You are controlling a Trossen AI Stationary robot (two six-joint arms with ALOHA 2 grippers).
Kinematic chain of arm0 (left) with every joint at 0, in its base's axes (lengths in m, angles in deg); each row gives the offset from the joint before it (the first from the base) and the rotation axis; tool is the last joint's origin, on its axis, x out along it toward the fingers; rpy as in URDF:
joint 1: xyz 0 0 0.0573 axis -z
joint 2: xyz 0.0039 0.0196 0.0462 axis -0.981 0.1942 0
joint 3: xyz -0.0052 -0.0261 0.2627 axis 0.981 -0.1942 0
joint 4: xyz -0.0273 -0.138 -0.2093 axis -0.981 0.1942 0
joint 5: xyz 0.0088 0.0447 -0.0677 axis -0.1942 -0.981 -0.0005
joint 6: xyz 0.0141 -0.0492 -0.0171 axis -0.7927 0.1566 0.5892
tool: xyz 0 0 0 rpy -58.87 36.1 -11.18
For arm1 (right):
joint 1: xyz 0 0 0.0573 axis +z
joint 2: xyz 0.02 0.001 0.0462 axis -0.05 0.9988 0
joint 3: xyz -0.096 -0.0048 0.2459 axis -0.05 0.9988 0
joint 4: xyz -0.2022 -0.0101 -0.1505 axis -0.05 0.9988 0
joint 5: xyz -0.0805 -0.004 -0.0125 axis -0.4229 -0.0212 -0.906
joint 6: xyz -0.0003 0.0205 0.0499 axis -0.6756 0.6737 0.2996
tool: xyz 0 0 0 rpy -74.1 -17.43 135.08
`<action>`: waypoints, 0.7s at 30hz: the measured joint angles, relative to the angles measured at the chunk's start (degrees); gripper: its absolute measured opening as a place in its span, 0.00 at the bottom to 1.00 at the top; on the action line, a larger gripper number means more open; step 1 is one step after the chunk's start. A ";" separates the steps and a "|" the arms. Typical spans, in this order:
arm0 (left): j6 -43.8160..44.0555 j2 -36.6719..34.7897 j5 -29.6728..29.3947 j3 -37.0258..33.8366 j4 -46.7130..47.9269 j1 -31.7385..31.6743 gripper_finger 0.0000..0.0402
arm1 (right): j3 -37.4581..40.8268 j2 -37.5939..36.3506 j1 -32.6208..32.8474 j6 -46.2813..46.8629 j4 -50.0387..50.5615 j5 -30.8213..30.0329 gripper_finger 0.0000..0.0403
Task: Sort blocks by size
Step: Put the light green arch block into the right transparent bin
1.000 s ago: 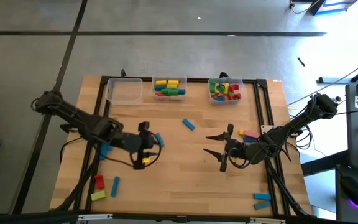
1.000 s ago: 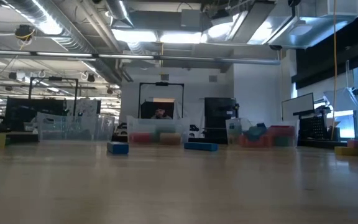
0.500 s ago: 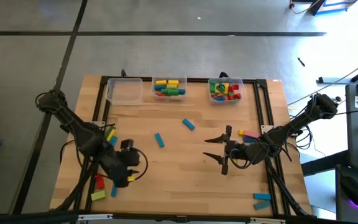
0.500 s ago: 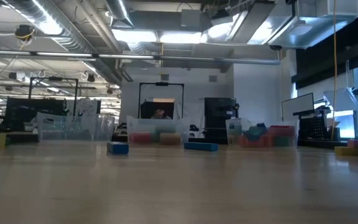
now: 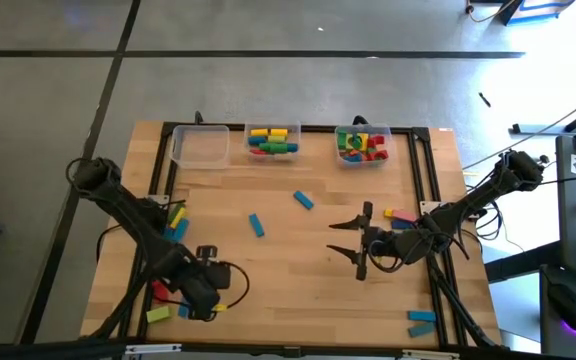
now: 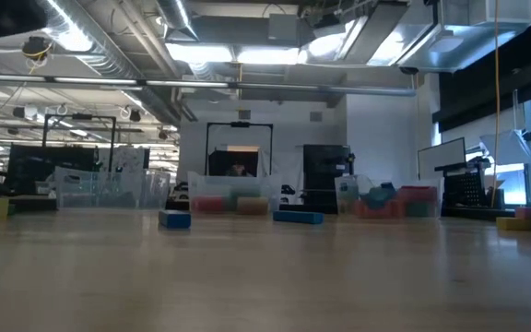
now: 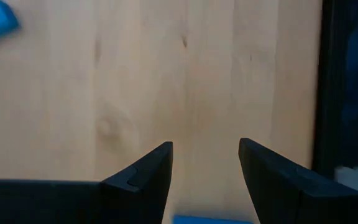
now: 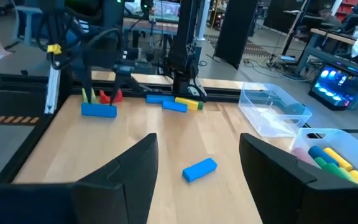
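Observation:
Loose blocks lie flat on the wooden table: blue ones [image 5: 256, 225] [image 5: 303, 200] mid-table, yellow and blue ones [image 5: 176, 222] at the left, and a red one [image 5: 160, 290] and a yellow-green one [image 5: 158, 314] at the near left. My left gripper [image 5: 200, 300] [image 7: 205, 144] points down over the near-left corner, open, above a blue block [image 7: 213, 219] without touching it. My right gripper [image 5: 332, 234] [image 8: 199, 140] hovers open at mid-right, pointing level toward the table's left, with a blue block [image 8: 199, 169] ahead of it.
Three clear bins stand along the far edge: an empty one [image 5: 201, 147], one with long blocks [image 5: 273, 140] and one with short blocks [image 5: 362, 145]. More blocks lie by the right arm [image 5: 400, 215] and at the near right [image 5: 420, 321]. A black rail [image 7: 347, 87] frames the table.
My left gripper has swung from mid-table toward the near-left corner, sinking and tipping to point more steeply down, still open. The blue block it stood over mid-table now shows uncovered. My right arm has kept still.

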 joint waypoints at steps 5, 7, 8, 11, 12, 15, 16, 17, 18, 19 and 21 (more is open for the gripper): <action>0.12 0.37 2.88 0.00 0.13 -2.36 0.45 | 0.00 0.02 0.00 -1.12 -0.43 -0.82 0.55; -0.77 0.50 3.33 0.00 0.58 -3.17 0.45 | 0.02 0.02 -0.02 -1.27 -0.44 -0.84 0.55; -1.05 0.56 3.35 0.00 0.71 -3.39 0.45 | 0.00 0.02 -0.02 -1.40 -0.56 -0.85 0.55; -1.35 1.00 3.59 0.00 0.42 -3.75 0.45 | 0.00 0.02 -0.02 -1.48 -0.42 -0.83 0.55; -1.18 1.31 3.94 0.00 0.43 -3.66 0.45 | 0.00 0.02 -0.02 -1.48 -0.49 -0.85 0.55; -0.86 2.32 6.63 0.00 0.44 -3.66 0.45 | 0.00 0.02 -0.02 -1.50 -0.56 -1.97 0.55; -1.00 2.67 7.37 0.00 0.32 -3.66 0.45 | 0.00 0.02 -0.02 -1.50 -0.54 -2.31 0.55; -1.24 2.90 8.47 0.00 0.19 -3.66 0.45 | 0.00 0.02 -0.02 -1.49 -0.45 -2.34 0.55; -0.68 3.05 10.25 0.00 0.37 -3.66 0.45 | 0.00 0.02 -0.02 -1.48 -0.47 -2.33 0.55; 1.07 3.06 12.56 0.00 1.05 -3.66 0.45 | 0.00 0.02 -0.02 -1.50 -0.43 -2.35 0.55; 4.80 3.06 16.95 0.00 1.80 -3.27 0.45 | 0.00 0.02 -0.02 -1.47 -0.43 -2.33 0.55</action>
